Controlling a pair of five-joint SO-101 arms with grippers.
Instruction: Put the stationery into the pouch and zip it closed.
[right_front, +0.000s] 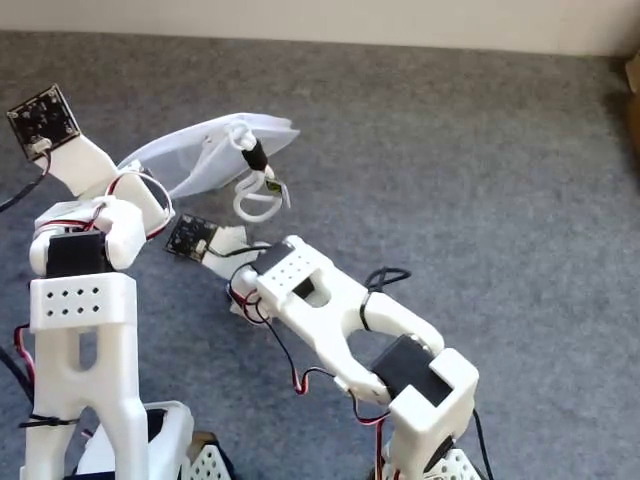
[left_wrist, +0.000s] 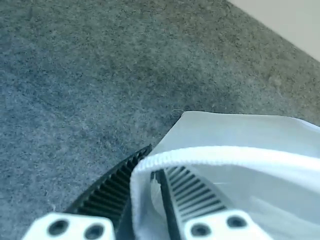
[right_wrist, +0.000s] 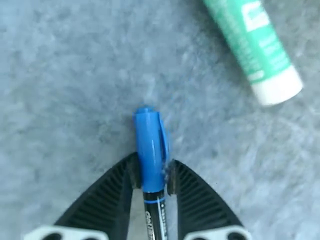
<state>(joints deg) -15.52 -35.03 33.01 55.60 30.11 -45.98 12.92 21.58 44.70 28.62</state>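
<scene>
Pouch (right_front: 200, 155) is sitting ahead of the left arm, my left gripper (left_wrist: 152, 170) pinching its rim; my right gripper (right_wrist: 151, 170) is clamping the pen (right_wrist: 150, 140) near a glue stick (right_wrist: 252, 45); I am planning to lift level, then feed it cap-first into the mouth without tugging the rim loose.

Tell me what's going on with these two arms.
The left gripper has its fingers shut on the rim of the white pouch. The right gripper is shut on a blue-capped marker, which is not yet in the pouch. A green glue stick lies loose on the grey carpet near the marker.
</scene>
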